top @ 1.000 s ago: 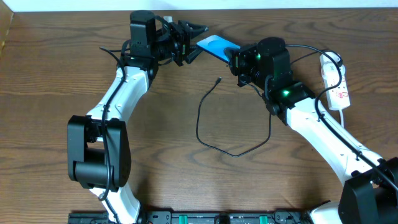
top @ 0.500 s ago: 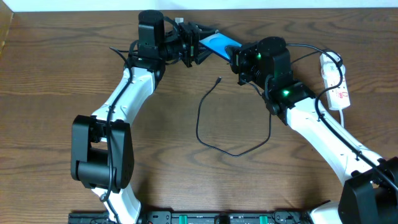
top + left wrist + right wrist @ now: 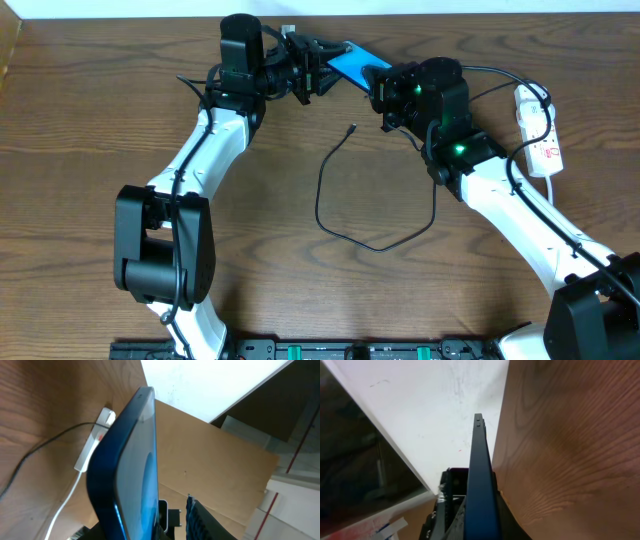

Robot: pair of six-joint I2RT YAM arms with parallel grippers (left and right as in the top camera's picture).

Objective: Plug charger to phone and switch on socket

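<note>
The phone (image 3: pixel 356 63), blue screen in a dark frame, is held tilted above the table's far edge. My right gripper (image 3: pixel 384 93) is shut on its right end; in the right wrist view the phone (image 3: pixel 480 470) shows edge-on in the jaws (image 3: pixel 476 522). My left gripper (image 3: pixel 320 68) is open, its fingers straddling the phone's left end; in the left wrist view the phone (image 3: pixel 132 475) lies against one finger with a gap to the other (image 3: pixel 167 520). The charger (image 3: pixel 350 236), a thin black cable, loops on the table, plug tip (image 3: pixel 352 128) free. The socket (image 3: pixel 547 148) lies at far right.
The socket's white cord (image 3: pixel 530 98) loops by the right arm. The socket also shows in the left wrist view (image 3: pixel 92 445), behind the phone. A white wall runs along the table's far edge (image 3: pixel 450 8).
My left gripper moved right to the phone and now straddles its left end. The phone shifted slightly up in my right gripper. The cable and socket have not moved.
</note>
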